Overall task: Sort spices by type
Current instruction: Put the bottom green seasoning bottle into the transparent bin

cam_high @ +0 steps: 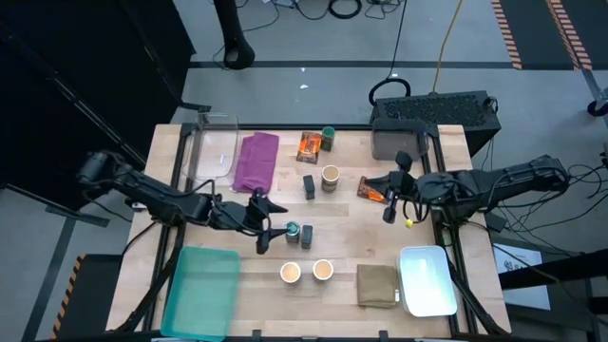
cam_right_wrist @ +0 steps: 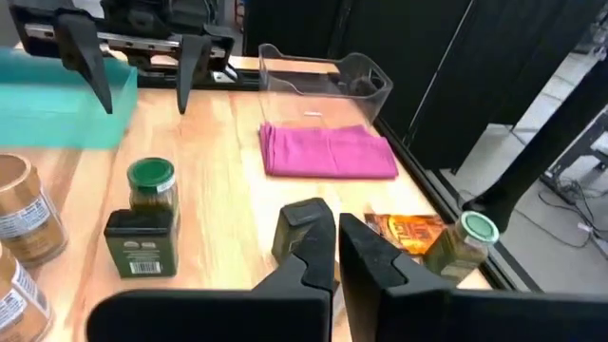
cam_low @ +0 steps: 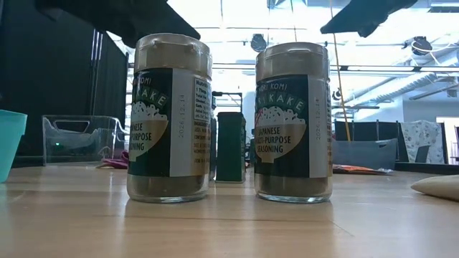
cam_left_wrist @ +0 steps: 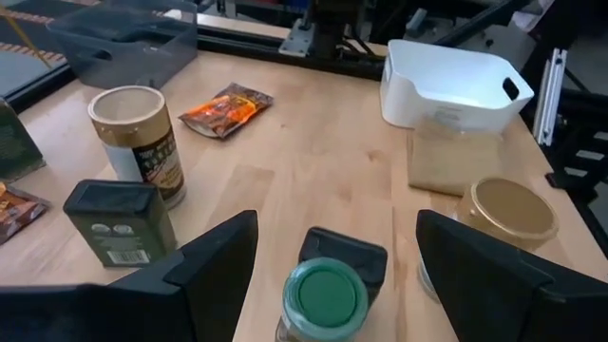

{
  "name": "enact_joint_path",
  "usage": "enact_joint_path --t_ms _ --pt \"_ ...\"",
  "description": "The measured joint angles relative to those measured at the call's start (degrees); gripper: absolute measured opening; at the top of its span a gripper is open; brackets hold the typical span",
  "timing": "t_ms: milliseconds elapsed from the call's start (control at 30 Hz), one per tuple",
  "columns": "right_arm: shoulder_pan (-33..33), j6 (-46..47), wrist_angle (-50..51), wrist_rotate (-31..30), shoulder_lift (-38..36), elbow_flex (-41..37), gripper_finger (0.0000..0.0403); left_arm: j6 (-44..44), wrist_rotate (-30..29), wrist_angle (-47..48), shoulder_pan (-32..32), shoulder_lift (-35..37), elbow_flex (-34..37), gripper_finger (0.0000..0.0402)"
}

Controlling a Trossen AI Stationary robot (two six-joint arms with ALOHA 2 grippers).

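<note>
Around the purple cloth [cam_high: 256, 161], spices are seen mostly unsorted; the left gripper [cam_high: 273, 234], fingers apart, is poised at a green-lidded jar [cam_high: 293, 230].

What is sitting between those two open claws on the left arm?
In the left wrist view, a green-lidded jar stands between the left gripper's open fingers, a dark block just behind it.
</note>
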State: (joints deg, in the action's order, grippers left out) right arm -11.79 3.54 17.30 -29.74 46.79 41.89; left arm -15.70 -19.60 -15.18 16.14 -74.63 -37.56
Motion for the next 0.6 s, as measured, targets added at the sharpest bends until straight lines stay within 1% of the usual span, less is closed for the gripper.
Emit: enact_joint_path --t_ms 67,333,500,600 --pt "0.00 0.33 0.87 0.00 -0.56 0.00 0.0000 0.11 -0.16 -1.50 -0.02 -1.13 -0.02 0.0290" --pt "0.00 0.34 1.41 -0.01 -0.81 0.00 0.0000 1.56 -1.64 -1.51 0.00 -3.08 0.00 0.0292" --pt "0.00 0.34 1.46 0.00 -0.79 0.00 0.0000 0.69 -0.49 -1.95 0.07 -3.82 0.00 0.0322" --pt "0.00 0.34 1.46 0.00 -0.79 0.00 0.0000 -1.69 0.62 -1.33 0.07 -3.82 0.00 0.0342"
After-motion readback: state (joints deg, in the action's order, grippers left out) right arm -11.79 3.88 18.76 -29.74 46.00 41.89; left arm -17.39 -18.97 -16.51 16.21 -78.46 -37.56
